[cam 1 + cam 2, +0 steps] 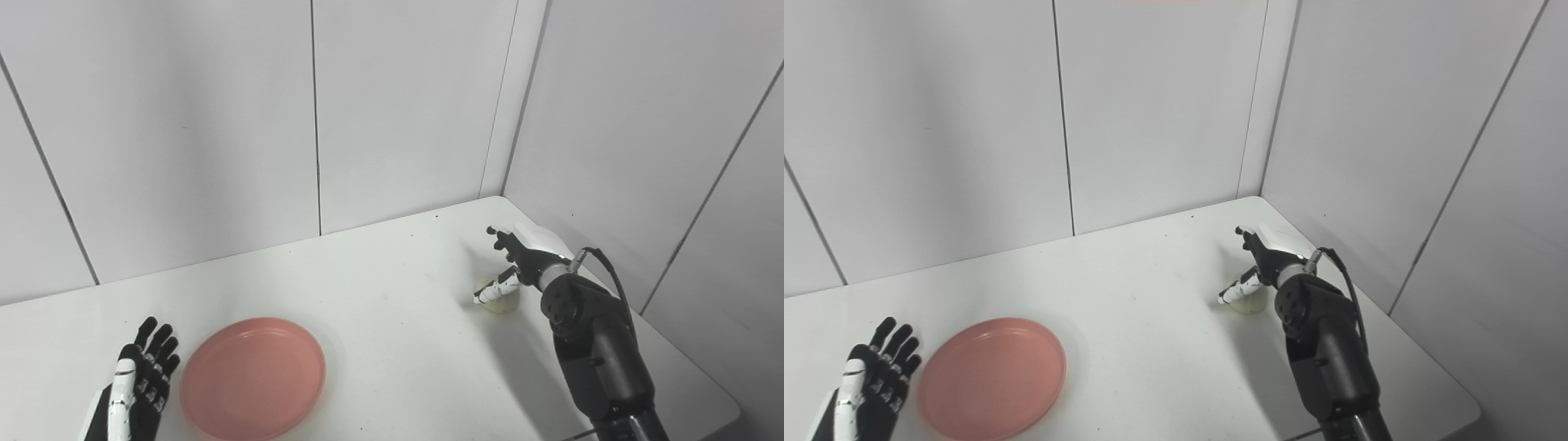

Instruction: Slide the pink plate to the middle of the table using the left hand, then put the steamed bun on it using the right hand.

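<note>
The pink plate lies flat near the front left of the white table, with nothing on it. My left hand rests just left of the plate, fingers apart and pointing away, not touching it. The pale steamed bun sits on the table at the right. My right hand hovers over the bun with its fingers spread above it and its thumb in front of it, holding nothing. Part of the bun is hidden behind the hand and wrist.
White wall panels close off the back and right of the table, meeting in a corner just behind the right hand. The right forearm stretches along the table's right edge.
</note>
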`<control>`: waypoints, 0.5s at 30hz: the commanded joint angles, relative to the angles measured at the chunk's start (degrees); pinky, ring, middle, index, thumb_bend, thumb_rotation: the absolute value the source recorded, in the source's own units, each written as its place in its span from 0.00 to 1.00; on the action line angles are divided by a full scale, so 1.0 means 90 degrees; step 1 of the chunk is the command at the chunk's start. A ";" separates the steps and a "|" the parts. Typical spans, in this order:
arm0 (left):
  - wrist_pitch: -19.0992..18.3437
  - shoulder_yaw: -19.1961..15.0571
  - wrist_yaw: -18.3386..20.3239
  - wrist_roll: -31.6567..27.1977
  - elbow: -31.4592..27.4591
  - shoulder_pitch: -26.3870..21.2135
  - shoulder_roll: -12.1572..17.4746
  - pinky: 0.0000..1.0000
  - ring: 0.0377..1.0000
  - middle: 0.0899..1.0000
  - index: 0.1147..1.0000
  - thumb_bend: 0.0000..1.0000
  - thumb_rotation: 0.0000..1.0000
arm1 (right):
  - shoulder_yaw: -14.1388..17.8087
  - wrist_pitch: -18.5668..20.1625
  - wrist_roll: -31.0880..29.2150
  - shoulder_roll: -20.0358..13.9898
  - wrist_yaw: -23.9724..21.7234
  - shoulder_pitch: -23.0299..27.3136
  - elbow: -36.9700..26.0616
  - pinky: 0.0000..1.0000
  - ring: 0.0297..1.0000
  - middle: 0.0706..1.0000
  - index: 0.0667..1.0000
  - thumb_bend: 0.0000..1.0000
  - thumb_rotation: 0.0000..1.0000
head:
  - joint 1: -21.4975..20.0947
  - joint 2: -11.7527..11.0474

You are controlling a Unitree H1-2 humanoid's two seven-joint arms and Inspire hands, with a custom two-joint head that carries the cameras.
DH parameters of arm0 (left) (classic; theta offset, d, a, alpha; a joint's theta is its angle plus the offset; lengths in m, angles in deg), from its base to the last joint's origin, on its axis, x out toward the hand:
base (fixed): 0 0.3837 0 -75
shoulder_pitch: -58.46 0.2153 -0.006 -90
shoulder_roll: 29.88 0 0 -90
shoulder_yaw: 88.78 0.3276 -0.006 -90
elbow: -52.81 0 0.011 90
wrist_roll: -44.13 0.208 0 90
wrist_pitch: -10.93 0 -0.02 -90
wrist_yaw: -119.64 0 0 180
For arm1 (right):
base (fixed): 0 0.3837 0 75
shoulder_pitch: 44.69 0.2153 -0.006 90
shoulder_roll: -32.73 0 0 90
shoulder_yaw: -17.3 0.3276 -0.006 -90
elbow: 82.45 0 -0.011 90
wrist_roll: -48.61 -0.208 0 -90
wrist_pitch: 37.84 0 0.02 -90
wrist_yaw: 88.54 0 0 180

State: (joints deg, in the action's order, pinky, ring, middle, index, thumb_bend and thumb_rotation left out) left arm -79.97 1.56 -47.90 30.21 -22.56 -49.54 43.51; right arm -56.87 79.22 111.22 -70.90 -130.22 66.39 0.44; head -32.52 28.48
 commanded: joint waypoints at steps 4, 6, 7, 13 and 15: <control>-0.0129 -0.0022 -0.0005 -0.0029 -0.0117 -0.0009 0.0019 1.00 0.98 0.96 0.94 0.44 0.97 | 0.0145 -0.0018 0.0431 -0.0092 -0.0417 0.0297 0.0016 0.35 0.45 0.58 0.91 0.95 0.23 | 0.0002 0.0042; -0.0149 -0.0044 -0.0006 -0.0066 -0.0115 -0.0010 0.0000 1.00 0.98 0.96 0.93 0.44 0.96 | 0.0156 -0.0018 0.0504 -0.0098 -0.0484 0.0314 0.0213 0.40 0.51 0.62 0.90 0.95 0.21 | 0.0002 0.0042; -0.0161 -0.0043 -0.0001 -0.0067 -0.0127 -0.0008 0.0000 1.00 0.98 0.96 0.93 0.44 0.95 | 0.0148 -0.0018 0.0556 -0.0112 -0.0528 0.0326 0.0307 0.44 0.55 0.65 0.90 0.95 0.20 | -0.0007 0.0074; -0.0146 -0.0032 0.0020 -0.0065 -0.0195 0.0001 0.0018 1.00 0.98 0.97 0.94 0.43 0.95 | 0.0099 -0.0019 0.0211 -0.0253 -0.0330 0.0266 0.0555 0.52 0.61 0.67 0.80 0.93 0.02 | -0.0007 0.0074; -0.0188 -0.0035 0.0005 -0.0065 -0.0279 0.0017 0.0021 1.00 0.98 0.97 0.93 0.44 0.95 | 0.0100 -0.0019 0.0025 -0.0295 -0.0190 0.0220 0.0594 0.52 0.61 0.66 0.78 0.92 0.01 | -0.0007 0.0122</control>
State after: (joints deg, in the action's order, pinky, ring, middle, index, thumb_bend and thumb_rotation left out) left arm -81.17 1.28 -47.93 29.75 -23.86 -49.09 43.46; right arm -56.26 79.22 112.49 -71.37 -133.98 67.34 6.71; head -32.61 29.53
